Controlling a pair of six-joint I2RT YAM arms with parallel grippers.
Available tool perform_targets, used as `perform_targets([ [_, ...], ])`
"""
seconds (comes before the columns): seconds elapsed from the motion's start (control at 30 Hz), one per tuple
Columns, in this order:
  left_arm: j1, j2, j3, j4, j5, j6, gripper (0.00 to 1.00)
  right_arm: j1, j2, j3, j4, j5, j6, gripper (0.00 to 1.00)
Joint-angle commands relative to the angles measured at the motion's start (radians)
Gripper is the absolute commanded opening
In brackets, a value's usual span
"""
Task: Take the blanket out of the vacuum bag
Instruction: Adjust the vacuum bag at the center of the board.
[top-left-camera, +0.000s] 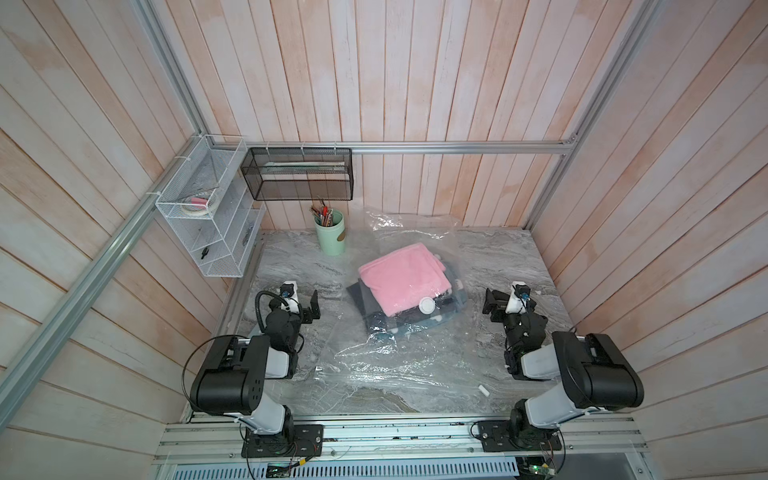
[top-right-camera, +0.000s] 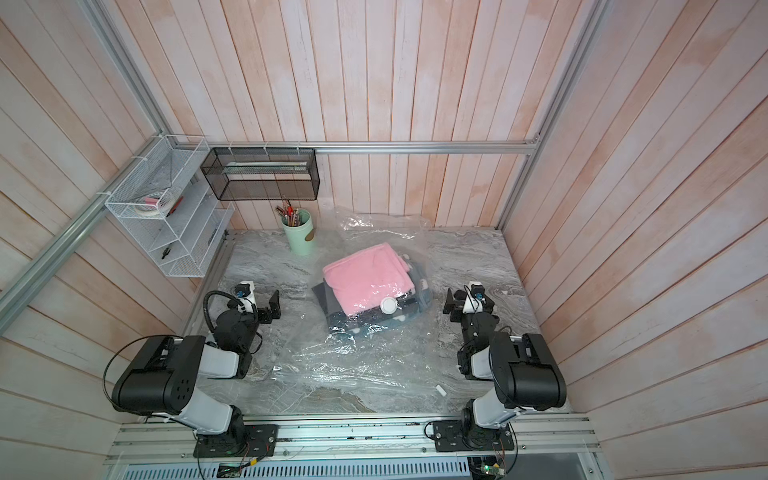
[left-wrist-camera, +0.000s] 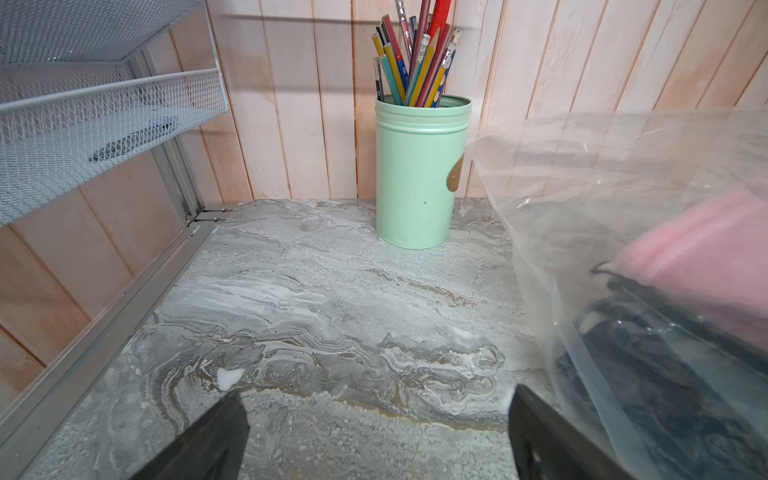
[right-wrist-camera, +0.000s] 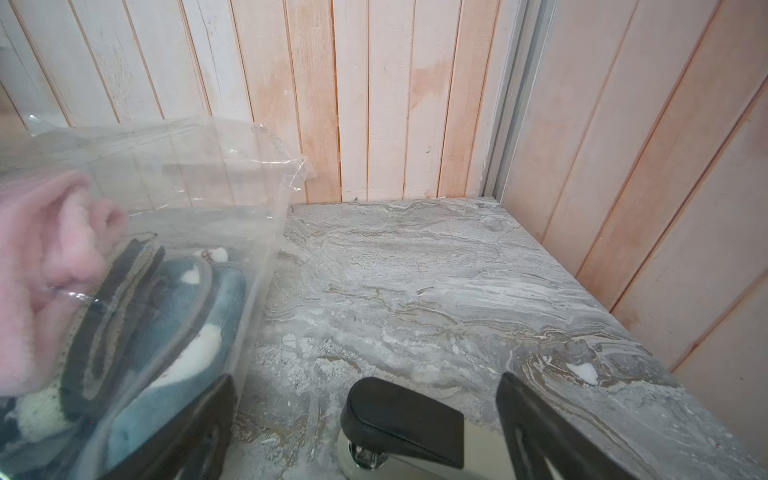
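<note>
The vacuum bag (top-left-camera: 386, 361) is a large crinkly transparent sheet spread over the middle of the marble table, its round white valve cap (top-left-camera: 427, 306) facing up. Inside it lies a folded pink blanket (top-left-camera: 401, 276) on top of dark grey and blue folded textiles (top-left-camera: 415, 326). My left gripper (top-left-camera: 311, 309) stands open to the left of the stack, apart from it, with bare table between its fingers (left-wrist-camera: 376, 395). My right gripper (top-left-camera: 492, 305) stands open to the right; in its wrist view (right-wrist-camera: 365, 379) one finger is close beside the bag's wall (right-wrist-camera: 199, 174).
A mint-green cup of pencils (top-left-camera: 330, 237) stands at the back, left of the bag. A white mesh rack (top-left-camera: 203, 220) and black mesh basket (top-left-camera: 299, 174) hang on the walls. A small white piece (top-left-camera: 483, 390) lies front right. A black-topped stapler-like object (right-wrist-camera: 399, 419) sits under the right gripper.
</note>
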Motion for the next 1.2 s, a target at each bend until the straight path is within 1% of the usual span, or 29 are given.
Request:
perform_targets([
  [0.0, 0.005, -0.009, 0.014, 0.009, 0.006, 0.003, 1.0, -0.001, 0.01, 0.012, 0.005, 0.005, -0.003, 0.98],
  [0.17, 0.006, -0.009, 0.022, -0.004, -0.014, -0.004, 1.0, -0.001, 0.008, 0.012, 0.007, 0.004, -0.003, 0.98],
  [0.7, 0.008, -0.009, 0.023, -0.005, -0.016, -0.007, 1.0, -0.003, 0.008, 0.019, -0.007, 0.026, 0.005, 0.98],
  [0.73, 0.008, -0.01, 0.022, -0.004, -0.016, -0.007, 1.0, 0.0, 0.009, 0.018, -0.005, 0.03, 0.006, 0.97],
  [0.77, 0.008, -0.012, 0.015, 0.006, -0.026, -0.008, 1.0, 0.006, 0.005, 0.012, 0.004, 0.042, 0.001, 0.95],
  [0.8, 0.007, -0.025, 0.009, 0.015, -0.041, -0.013, 1.0, 0.026, 0.0, 0.008, 0.013, 0.084, -0.007, 0.94],
  [0.83, 0.008, -0.059, 0.004, 0.0, -0.065, -0.024, 1.0, 0.053, -0.019, 0.0, 0.009, 0.155, -0.023, 0.94],
  [0.9, -0.002, -0.152, 0.0, -0.076, -0.093, -0.017, 1.0, 0.072, -0.06, -0.044, 0.067, 0.184, -0.039, 0.94],
  [0.93, -0.028, -0.211, 0.006, -0.127, -0.141, 0.0, 1.0, 0.088, -0.1, -0.062, 0.063, 0.202, -0.055, 0.94],
  [0.97, -0.071, -0.269, 0.028, -0.203, -0.215, 0.014, 1.0, 0.11, -0.145, -0.066, 0.022, 0.218, -0.079, 0.93],
  [1.0, -0.101, -0.321, 0.054, -0.283, -0.256, 0.002, 1.0, 0.132, -0.183, -0.06, -0.026, 0.236, -0.099, 0.92],
  [1.03, -0.123, -0.374, 0.09, -0.381, -0.258, -0.036, 1.0, 0.155, -0.222, -0.042, -0.103, 0.262, -0.114, 0.92],
  [1.07, -0.129, -0.413, 0.138, -0.485, -0.23, -0.106, 1.0, 0.174, -0.259, -0.009, -0.195, 0.275, -0.115, 0.92],
  [1.13, -0.128, -0.431, 0.243, -0.685, -0.145, -0.239, 1.0, 0.194, -0.338, 0.086, -0.455, 0.232, -0.068, 0.91],
  [1.17, -0.129, -0.413, 0.299, -0.771, -0.084, -0.276, 1.0, 0.198, -0.371, 0.142, -0.568, 0.179, -0.044, 0.91],
])
